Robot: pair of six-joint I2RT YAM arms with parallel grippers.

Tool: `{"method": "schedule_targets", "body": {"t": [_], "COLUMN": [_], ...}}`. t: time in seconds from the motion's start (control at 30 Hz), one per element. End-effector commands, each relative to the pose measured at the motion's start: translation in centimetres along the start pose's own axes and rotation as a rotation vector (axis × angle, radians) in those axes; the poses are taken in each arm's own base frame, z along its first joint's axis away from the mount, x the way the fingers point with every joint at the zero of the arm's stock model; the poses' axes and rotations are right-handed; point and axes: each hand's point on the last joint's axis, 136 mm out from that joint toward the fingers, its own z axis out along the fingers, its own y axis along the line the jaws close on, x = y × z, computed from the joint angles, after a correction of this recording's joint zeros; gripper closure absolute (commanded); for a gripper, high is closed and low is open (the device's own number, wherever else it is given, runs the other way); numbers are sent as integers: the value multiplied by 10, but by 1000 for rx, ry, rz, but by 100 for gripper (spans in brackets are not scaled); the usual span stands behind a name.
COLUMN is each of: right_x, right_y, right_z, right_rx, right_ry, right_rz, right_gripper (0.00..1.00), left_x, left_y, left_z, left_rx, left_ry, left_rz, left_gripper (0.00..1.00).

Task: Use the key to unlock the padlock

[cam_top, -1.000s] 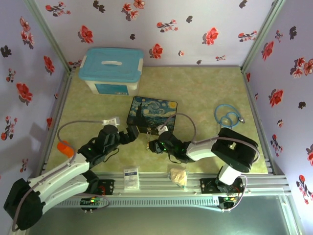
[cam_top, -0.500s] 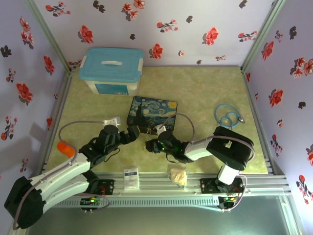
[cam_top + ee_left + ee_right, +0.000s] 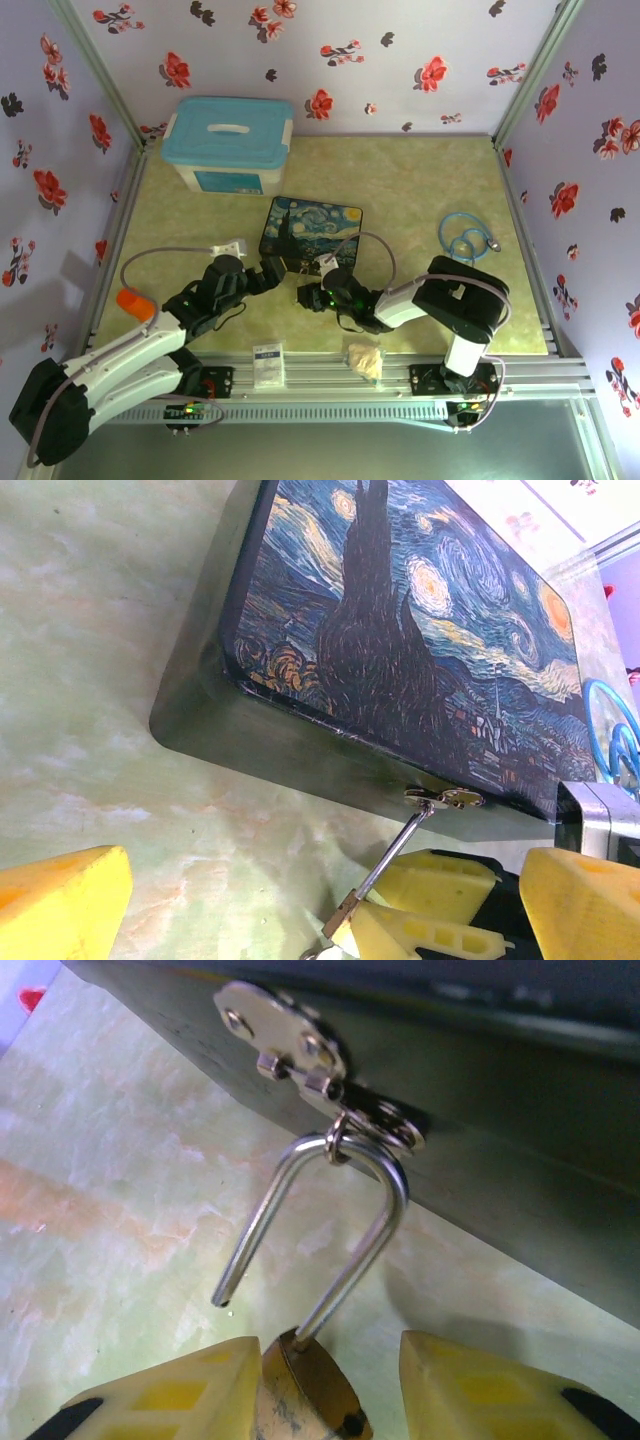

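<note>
Left gripper jaws spread; right gripper jaws flank the padlock, perhaps pinching it; shackle open.

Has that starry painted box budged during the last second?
No. The box sits at the same spot relative to the blue-lidded tub as before.

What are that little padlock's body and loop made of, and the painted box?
Padlock body: likely brass, dull golden and scuffed. Shackle: polished silvery metal, probably steel, with bright highlights. Box: matte dark sides, Starry Night print on the lid; wood or board, cannot tell.
</note>
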Motion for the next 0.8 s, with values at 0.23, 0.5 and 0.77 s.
{"method": "schedule_targets", "body": {"t": [0.23, 0.5, 0.77], "right_x": [25, 17, 8], "right_y": [-13, -15, -28], "right_z": [-6, -15, -25], "right_rx": [29, -22, -16], "right_ry": [77, 45, -9], "right_rz": [-3, 82, 247], "right_gripper": [81, 91, 96], "left_x": [-12, -31, -66], "left_y": [-11, -8, -16], "left_z": [4, 3, 17], "left_rx": [4, -51, -101], "left_ry": [-13, -80, -127], "left_rz": [38, 83, 182], "left_gripper": [0, 0, 0]}}
